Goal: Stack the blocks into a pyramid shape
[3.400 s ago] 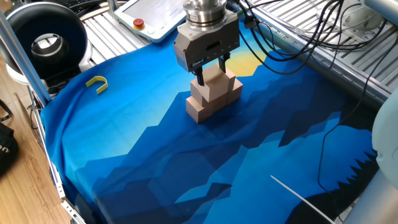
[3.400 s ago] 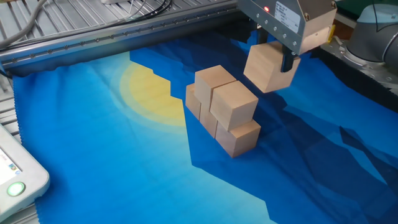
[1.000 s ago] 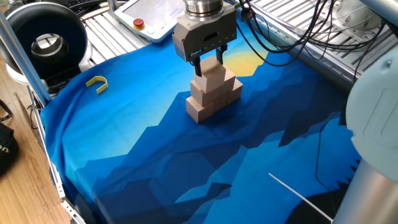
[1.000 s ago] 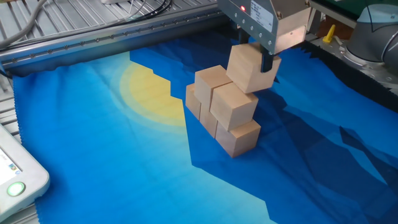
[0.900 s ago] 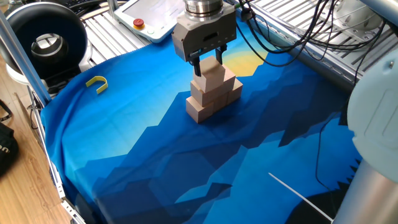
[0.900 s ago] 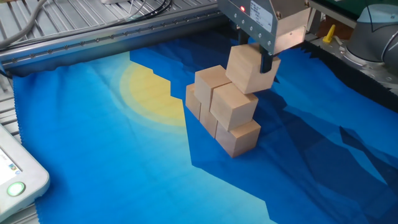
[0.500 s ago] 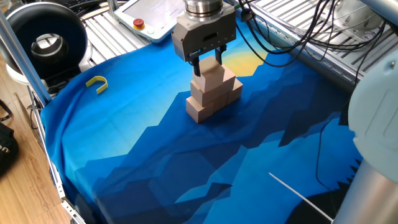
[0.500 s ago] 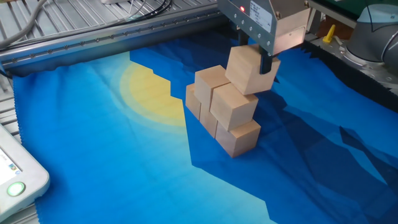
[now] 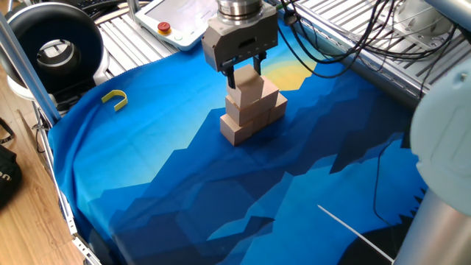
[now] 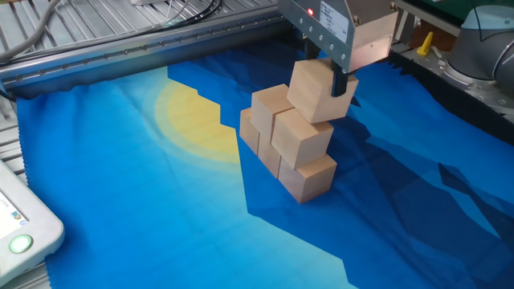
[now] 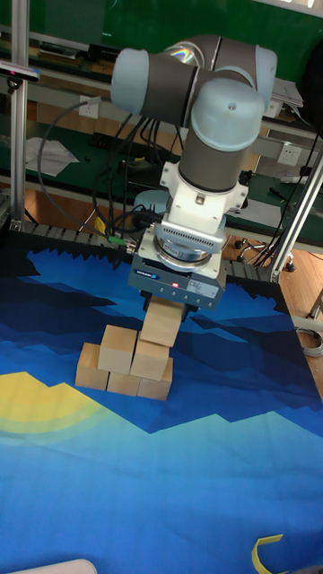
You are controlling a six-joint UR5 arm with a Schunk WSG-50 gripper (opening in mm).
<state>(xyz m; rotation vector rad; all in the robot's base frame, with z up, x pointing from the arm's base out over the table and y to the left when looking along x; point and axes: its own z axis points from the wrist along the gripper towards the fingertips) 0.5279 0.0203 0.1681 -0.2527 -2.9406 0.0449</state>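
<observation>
A stack of tan wooden blocks (image 9: pixel 249 118) stands on the blue cloth, three in the bottom row and two above them (image 11: pixel 121 363). My gripper (image 9: pixel 246 76) is shut on one more block (image 10: pixel 316 92), held slightly tilted just over the second layer (image 10: pixel 299 132). In the tall fixed view the held block (image 11: pixel 162 323) hangs over the right-hand upper block, close to its top; whether they touch I cannot tell. One dark finger (image 10: pixel 340 83) shows on the block's side, and the other shows at the opposite side.
A small yellow hook-shaped piece (image 9: pixel 115 99) lies on the cloth at the left, apart from the stack. A teach pendant (image 9: pixel 180 18) and a black round device (image 9: pixel 55 44) sit beyond the cloth's far edge. Cables (image 9: pixel 346 37) hang at the back right.
The gripper has carried the block from beside the stack to over its second layer. In the last second it has only crept slightly further over the stack.
</observation>
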